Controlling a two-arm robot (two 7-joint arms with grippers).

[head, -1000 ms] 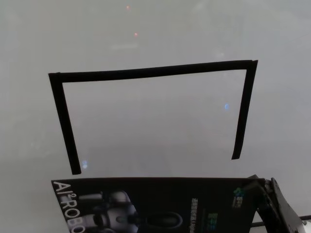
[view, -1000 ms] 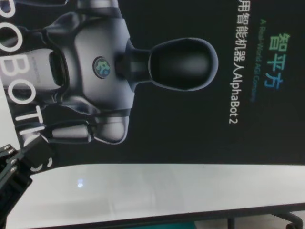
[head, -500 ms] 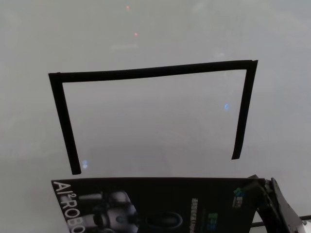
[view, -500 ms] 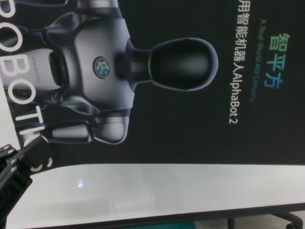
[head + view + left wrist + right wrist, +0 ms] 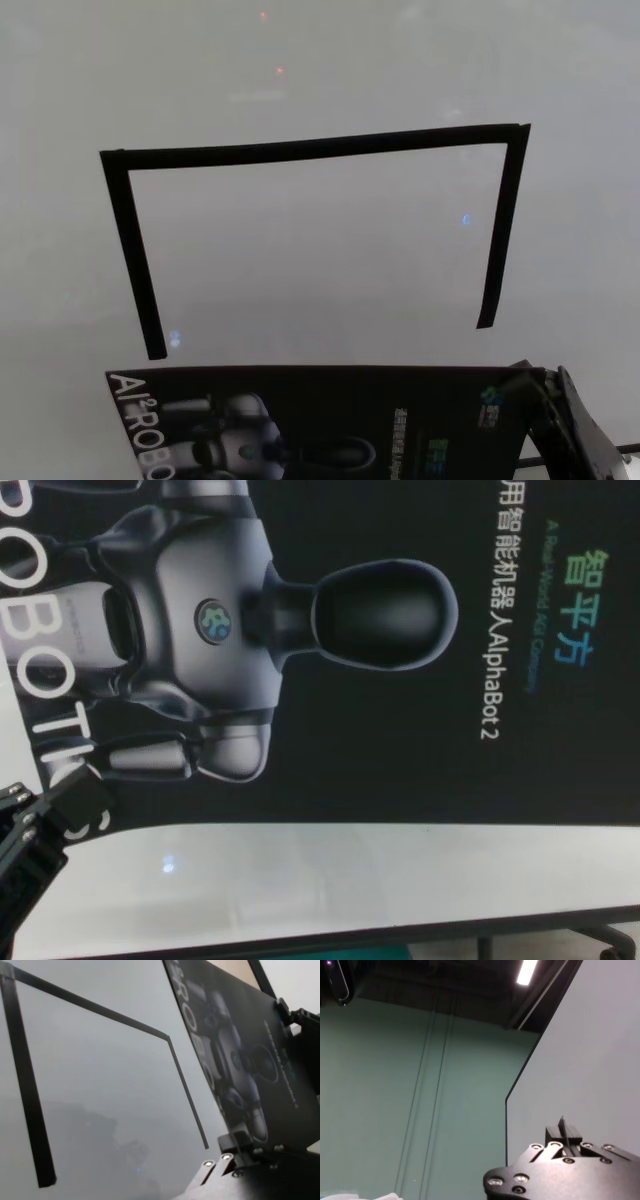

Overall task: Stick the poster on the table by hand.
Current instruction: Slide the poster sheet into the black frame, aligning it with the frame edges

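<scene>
The poster (image 5: 330,420), black with a grey robot and white lettering, is held at the near side of the white table (image 5: 300,60), just below the taped outline. It fills most of the chest view (image 5: 350,680) above the table's near edge (image 5: 350,880). My left gripper (image 5: 60,805) is shut on the poster's lower left corner; it also shows in the left wrist view (image 5: 235,1147). My right gripper (image 5: 540,385) is shut on the poster's right edge, and the right wrist view shows it (image 5: 562,1135) pinching the thin sheet edge-on.
Narrow black strips form an outline open toward me: a top strip (image 5: 310,148), a left strip (image 5: 135,260) and a right strip (image 5: 500,230). White tabletop lies inside and around it. A dark table leg (image 5: 600,935) shows below the near edge.
</scene>
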